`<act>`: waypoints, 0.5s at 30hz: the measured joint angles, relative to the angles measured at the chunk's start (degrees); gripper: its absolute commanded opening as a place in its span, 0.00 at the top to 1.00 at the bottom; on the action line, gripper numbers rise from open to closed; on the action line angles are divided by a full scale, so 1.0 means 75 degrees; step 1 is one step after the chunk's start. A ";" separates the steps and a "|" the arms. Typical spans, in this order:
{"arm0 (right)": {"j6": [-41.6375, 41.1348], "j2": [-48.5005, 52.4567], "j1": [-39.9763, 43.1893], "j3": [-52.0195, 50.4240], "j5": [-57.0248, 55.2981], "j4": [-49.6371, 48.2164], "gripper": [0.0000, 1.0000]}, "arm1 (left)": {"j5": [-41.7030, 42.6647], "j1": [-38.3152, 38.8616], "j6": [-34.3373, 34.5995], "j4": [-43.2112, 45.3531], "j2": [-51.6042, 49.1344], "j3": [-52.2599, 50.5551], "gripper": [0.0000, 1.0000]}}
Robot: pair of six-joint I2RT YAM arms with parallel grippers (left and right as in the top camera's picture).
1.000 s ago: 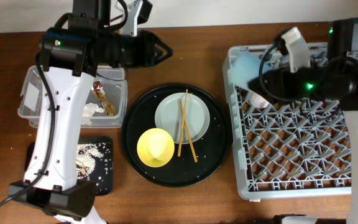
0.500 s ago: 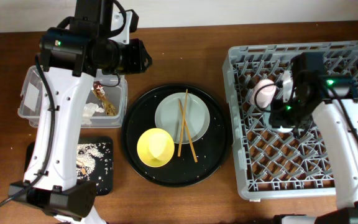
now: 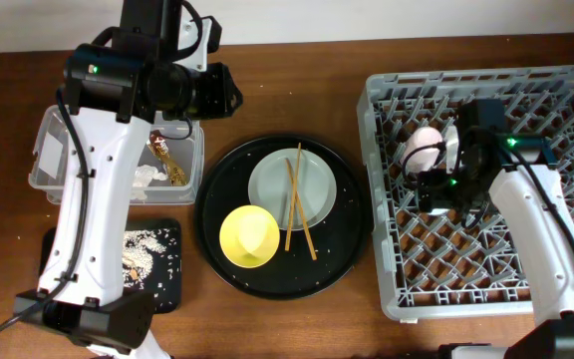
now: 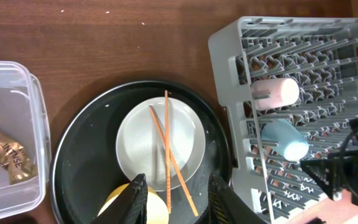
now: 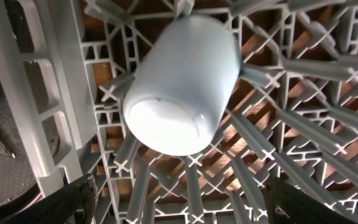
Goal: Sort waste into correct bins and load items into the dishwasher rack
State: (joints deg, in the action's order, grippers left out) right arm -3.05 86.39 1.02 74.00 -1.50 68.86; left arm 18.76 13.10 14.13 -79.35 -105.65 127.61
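The blue cup [image 5: 179,87] lies on its side among the pegs of the grey dishwasher rack [image 3: 566,90], just ahead of my right gripper [image 5: 185,208], which is open and empty. In the overhead view the right gripper [image 3: 434,186] hides that cup. The pink cup [image 3: 422,148] lies beside it in the rack. The left wrist view shows both the pink cup [image 4: 275,93] and the blue cup [image 4: 284,140]. My left gripper [image 4: 179,202] is open and empty high above the yellow bowl [image 3: 249,235], the pale plate [image 3: 312,170] and the chopsticks [image 3: 292,199] lying across the plate.
The bowl and plate sit on a large round black tray [image 3: 217,199]. The clear container [image 3: 58,150] at the left holds a gold wrapper [image 3: 162,150] and a white tissue [image 3: 147,178]. The small black tray [image 3: 167,284] holds crumbly scraps [image 3: 147,254].
My right gripper has let go of the blue cup in the rack after lowering it there. My left arm moved only a little.
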 measured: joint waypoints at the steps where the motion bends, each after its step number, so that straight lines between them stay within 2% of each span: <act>1: -0.0003 0.0017 0.0000 0.0163 -0.0003 0.0131 0.16 | -0.0087 0.0000 -0.0003 -0.0006 0.0000 -0.0003 0.68; 3: 0.0003 0.0017 0.0000 0.0734 0.0070 0.0443 0.21 | -0.0527 -0.0003 0.0000 -0.0020 0.0000 0.0000 0.68; 5: 0.0122 0.0006 -0.0015 0.1606 0.0941 0.0950 0.25 | -0.1457 -0.0038 0.0035 -0.0093 0.0000 0.0000 0.68; 6: 0.0248 -0.0009 -0.0134 0.1813 0.1556 0.1055 0.28 | -0.1865 -0.0119 0.0117 -0.0207 0.0000 0.0000 0.62; 7: 0.0332 -0.0015 -0.0358 0.1906 0.2081 0.1064 0.30 | -0.2355 -0.0364 0.0271 -0.0335 0.0000 -0.0003 0.54; 8: 0.0341 -0.0012 -0.0624 0.1906 0.2381 0.1046 0.30 | -0.2664 -0.0629 0.0370 -0.0376 0.0000 -0.0003 0.37; 9: 0.0265 -0.0012 -0.0912 0.1906 0.2585 0.1011 0.31 | -0.2844 -0.0895 0.0458 -0.0481 0.0000 -0.0003 0.00; 12: -0.0102 -0.0012 -0.1979 0.1906 0.2894 0.0813 0.31 | -0.3217 -0.1813 0.0533 -0.0921 0.0000 -0.0003 0.00; 15: -0.0597 -0.0012 -0.2684 0.1906 0.2736 0.0804 0.31 | -0.3314 -0.2052 0.0548 -0.0935 0.0000 -0.0003 0.00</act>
State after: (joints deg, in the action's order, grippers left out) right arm -7.53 86.30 -19.11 88.29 19.03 74.89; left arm -6.09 -2.28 18.24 -86.37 -105.65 127.59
